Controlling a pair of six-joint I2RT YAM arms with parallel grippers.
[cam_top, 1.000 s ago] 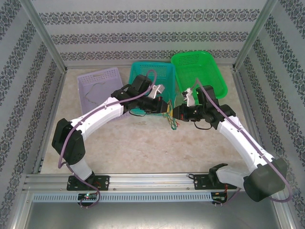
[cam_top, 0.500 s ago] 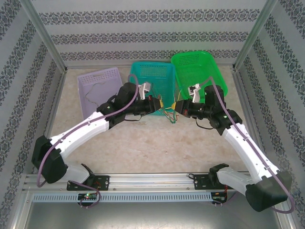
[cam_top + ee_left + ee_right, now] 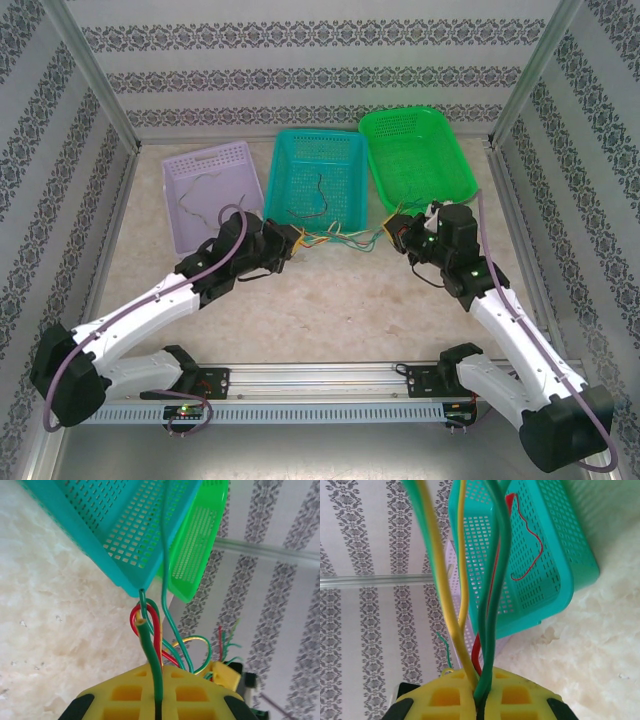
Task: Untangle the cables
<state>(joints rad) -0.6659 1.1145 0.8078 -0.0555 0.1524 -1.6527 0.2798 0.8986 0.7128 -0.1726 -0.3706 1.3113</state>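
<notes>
Top external: cables (image 3: 338,239) strung loosely; just off teal basket (image 3: 300,165) edge.

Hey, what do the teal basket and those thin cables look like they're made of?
Teal basket: likely molded plastic, smooth and slightly glossy, given its uniform colour and regular grid of holes. Cables: probably plastic-insulated wire, smooth and a bit shiny, with solid green, yellow and red coats that hold their bends.

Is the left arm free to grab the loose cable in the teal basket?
Probably not yet: the left claw is shut on the tangled cables, also held by the right claw; the basket is close.
</notes>
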